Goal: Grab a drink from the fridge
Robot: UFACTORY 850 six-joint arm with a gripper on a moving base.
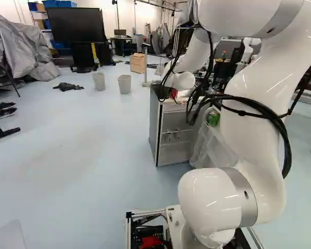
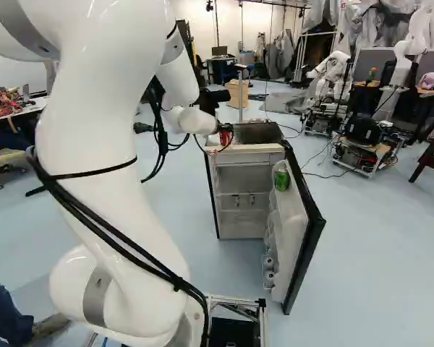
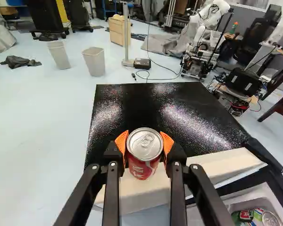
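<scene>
One red soda can [image 3: 142,169] is gripped between my hand's [image 3: 144,141] ribbed orange pads [image 3: 121,142], at the front edge of the fridge top [image 3: 132,108]; whether it touches, I can't tell. Its slick, curved wall could slip if my squeeze slackens. Glossy speckled black meets squared cream trim; bumping the open door [image 2: 304,217] might topple the green can [image 2: 282,179].

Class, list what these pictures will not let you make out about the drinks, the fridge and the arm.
Red can, underside: wrist view, hidden by its own body and label side.
Round shapes low in the fridge door: right base view, too small to identify.
Arm, upper bend: cut off by the top edge in both base views.
</scene>
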